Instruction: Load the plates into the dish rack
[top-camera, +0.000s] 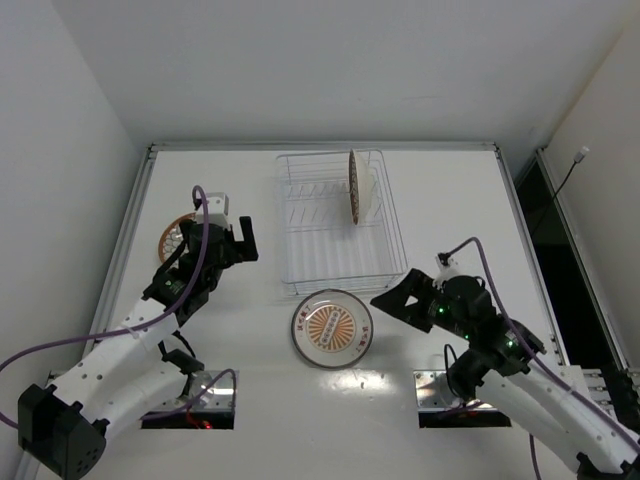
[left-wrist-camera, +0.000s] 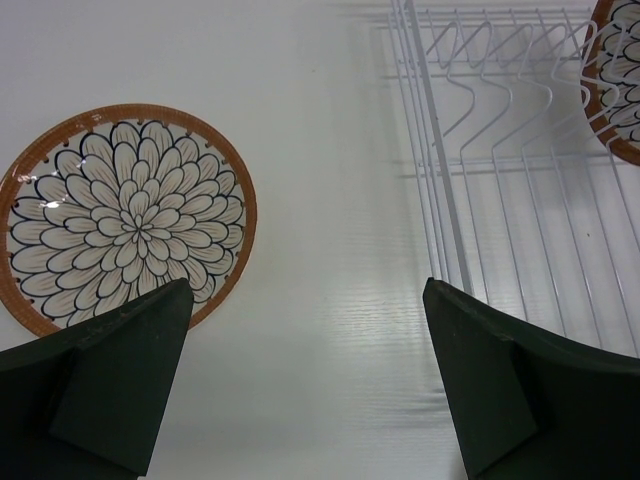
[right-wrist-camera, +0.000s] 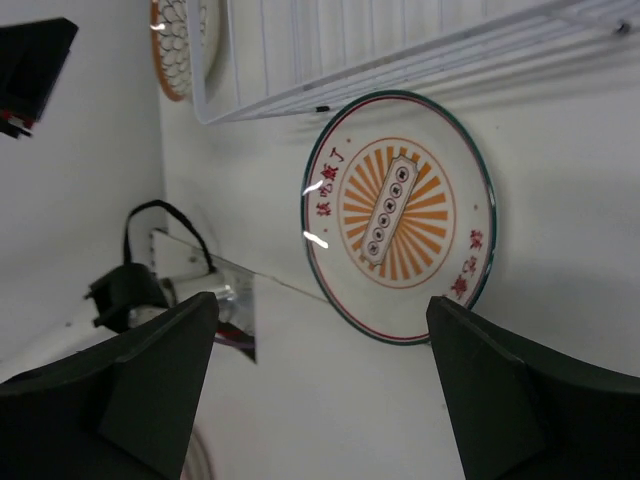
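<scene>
The white-wire dish rack (top-camera: 300, 262) stands at the back middle of the table. One brown-rimmed petal plate (top-camera: 353, 187) stands upright in its tines. A second brown-rimmed plate (top-camera: 172, 238) lies flat at the left, partly hidden by my left arm. The white sunburst plate (top-camera: 333, 328) lies flat in front of the rack. My left gripper (top-camera: 245, 240) is open and empty between the flat plate (left-wrist-camera: 125, 212) and the rack (left-wrist-camera: 520, 160). My right gripper (top-camera: 395, 297) is open and empty, just right of the sunburst plate (right-wrist-camera: 400, 215).
Two metal base plates (top-camera: 190, 405) with cables sit at the near edge. The raised table rim (top-camera: 150, 160) and white walls enclose the table. A dark gap (top-camera: 545, 230) runs along the right side.
</scene>
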